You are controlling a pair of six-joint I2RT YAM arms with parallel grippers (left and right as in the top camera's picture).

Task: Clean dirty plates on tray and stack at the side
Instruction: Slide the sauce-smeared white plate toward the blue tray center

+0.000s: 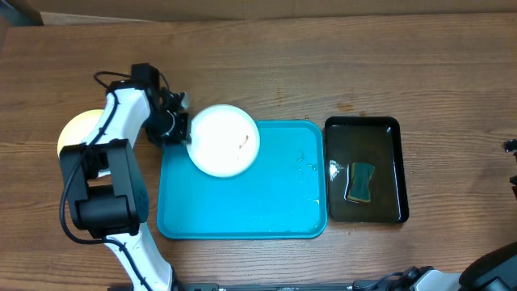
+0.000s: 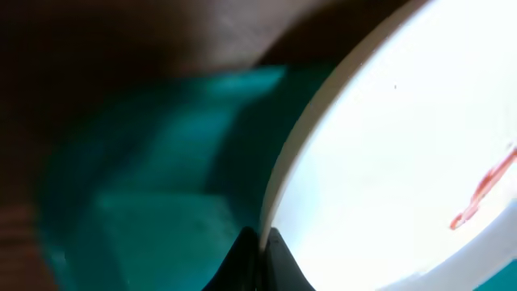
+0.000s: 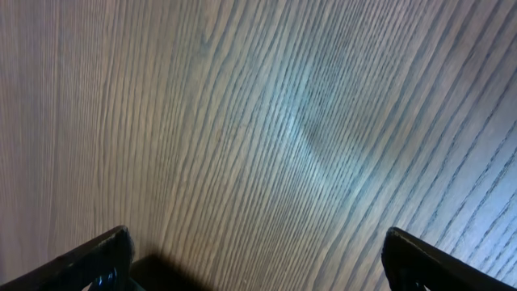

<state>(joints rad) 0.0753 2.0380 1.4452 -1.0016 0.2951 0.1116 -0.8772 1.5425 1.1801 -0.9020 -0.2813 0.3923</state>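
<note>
A white plate (image 1: 224, 140) with a small reddish smear (image 2: 485, 194) sits over the back-left corner of the turquoise tray (image 1: 242, 202). My left gripper (image 1: 187, 128) is shut on its left rim. In the left wrist view the two dark fingers (image 2: 279, 259) pinch the plate's edge (image 2: 279, 194), with the tray (image 2: 161, 162) blurred behind. A pale yellow plate (image 1: 78, 129) lies on the table to the left of the tray, partly hidden by the left arm. My right gripper (image 3: 258, 259) is open over bare wood, holding nothing.
A narrow black tray (image 1: 401, 162) stands just right of the turquoise one, with a green-and-yellow sponge (image 1: 360, 182) lying in it. The left arm's black base (image 1: 194, 285) stands at the front left. Part of the right arm (image 1: 489, 271) shows at the front right corner.
</note>
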